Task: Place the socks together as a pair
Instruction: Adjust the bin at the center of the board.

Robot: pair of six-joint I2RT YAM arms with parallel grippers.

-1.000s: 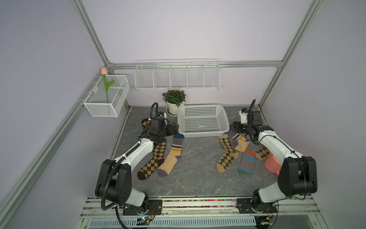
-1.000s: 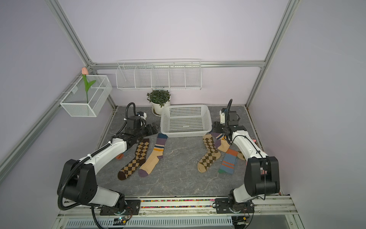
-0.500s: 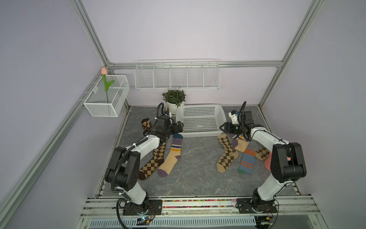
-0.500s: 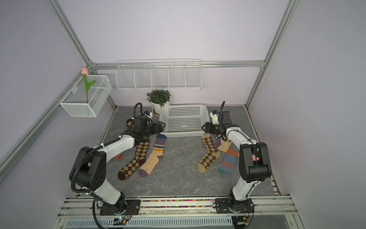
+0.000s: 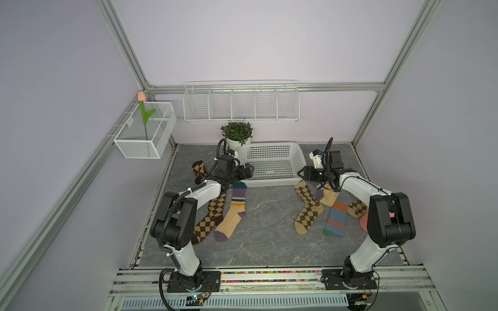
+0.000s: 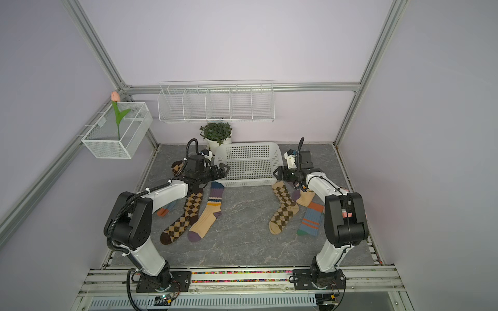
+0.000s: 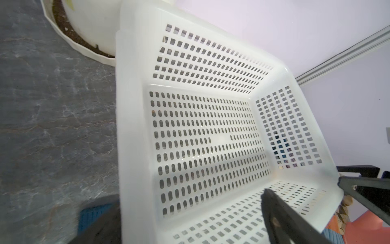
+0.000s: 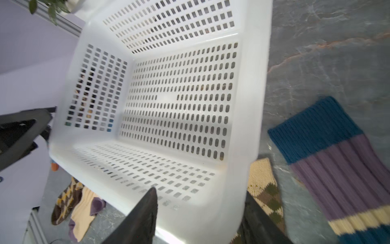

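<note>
The left hand [image 5: 250,171] hung at the 9 o'clock rim of the white basket [image 5: 270,183], its jaws apart on either side of the wall. The right hand [image 5: 300,172] straddled the 3 o'clock rim likewise (whether it pinched the plastic, I could not tell). The socks lay flat on the desk [image 5: 264,242]: a dark-brown argyle sock [image 5: 208,220] just beside a cream ribbed sock [image 5: 232,215] at 8 o'clock, a tan argyle sock [image 5: 307,212] near a blue striped sock [image 5: 335,220] at 4 o'clock, and a crumpled argyle sock [image 5: 200,172] at 10 o'clock.
</note>
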